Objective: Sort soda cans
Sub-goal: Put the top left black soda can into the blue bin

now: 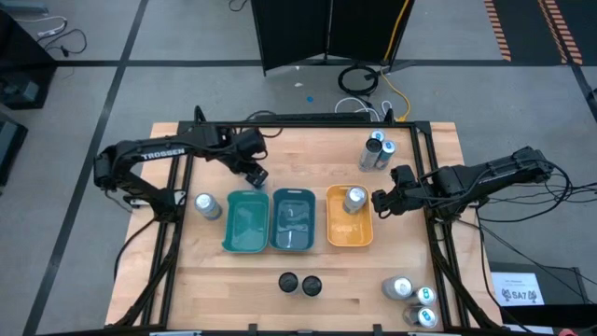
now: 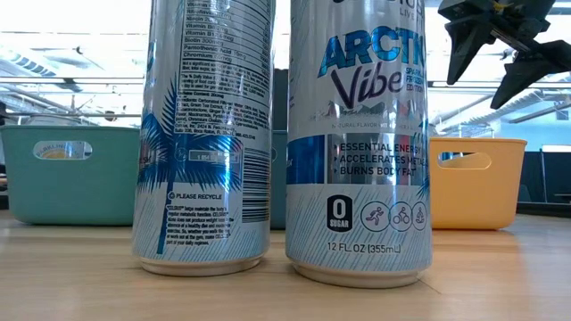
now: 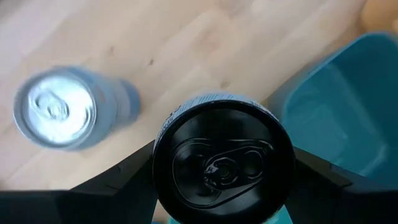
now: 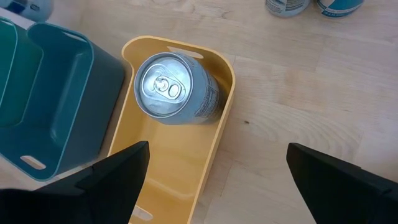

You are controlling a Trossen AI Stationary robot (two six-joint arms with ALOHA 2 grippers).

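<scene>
Left gripper [image 3: 221, 168] clamps a black-topped can [image 3: 222, 163], its body hidden below; right gripper [image 4: 217, 165] gapes

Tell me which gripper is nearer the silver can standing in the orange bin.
Right. The right gripper hangs open just beside the orange bin and its silver can. The left gripper is beyond the teal bin, closed on a black-topped can.

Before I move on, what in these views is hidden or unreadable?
- Black-topped can in the left gripper: body and label hidden beneath its own top, left wrist view.
- Middle bin: blocked by two Arctic Vibe cans, low view.
- Silver can beside the teal bin: blurred, left wrist view.
</scene>
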